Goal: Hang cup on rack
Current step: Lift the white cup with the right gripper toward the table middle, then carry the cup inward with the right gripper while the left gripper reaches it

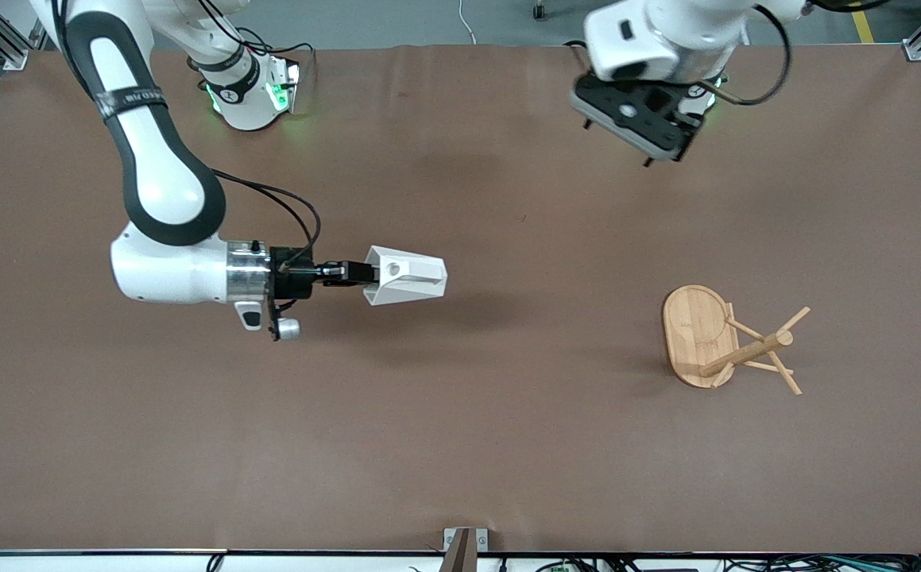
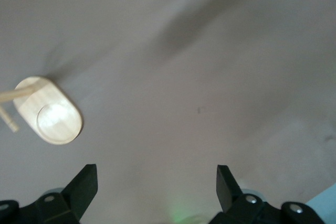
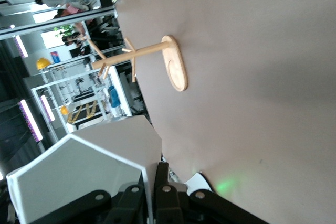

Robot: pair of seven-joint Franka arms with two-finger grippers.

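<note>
Sideways, the right gripper [image 1: 353, 272] pinches the cup [image 1: 406, 276], hole exposed for the rack [image 1: 726, 339] at three o'clock; the left gripper [image 1: 635, 119] moves, fingers spread.

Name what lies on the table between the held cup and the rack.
Nothing: in the front view only bare brown table separates the cup, held by the right gripper, from the rack.

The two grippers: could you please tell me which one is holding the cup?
The right gripper, over the table's middle, is shut on the white cup's rim wall. The left gripper is open and holds nothing, moving near its base, apart from the rack.
</note>
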